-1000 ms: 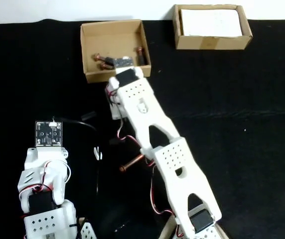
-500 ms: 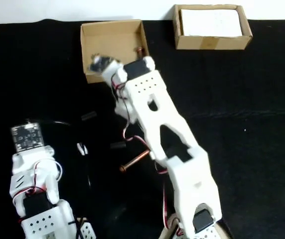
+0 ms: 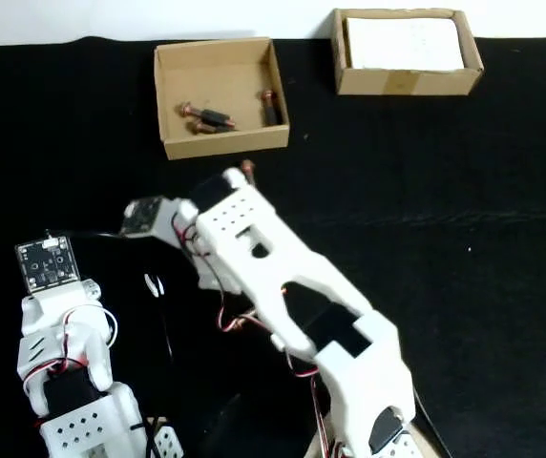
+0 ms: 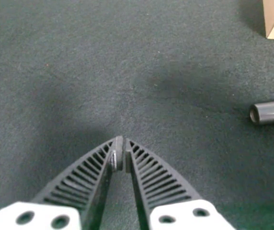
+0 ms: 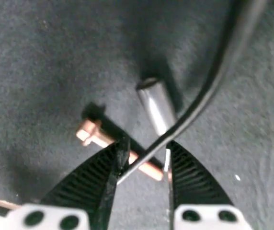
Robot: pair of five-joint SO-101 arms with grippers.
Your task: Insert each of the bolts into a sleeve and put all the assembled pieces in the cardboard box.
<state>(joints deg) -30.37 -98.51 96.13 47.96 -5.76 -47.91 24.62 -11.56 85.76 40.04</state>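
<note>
Care with the black cable (image 5: 213,81) matters most: it crosses between the parted jaws of the right gripper (image 5: 145,149), over the bolt (image 5: 95,135) on the dark felt-like cloth (image 5: 41,72), so I would close on the coppery, flange-headed shaft alone. A smooth grey tubular sleeve (image 5: 155,103) lies just beside it. The left gripper (image 4: 119,152) is pinched closed, empty; the cardboard box (image 3: 218,141) sits well apart
</note>
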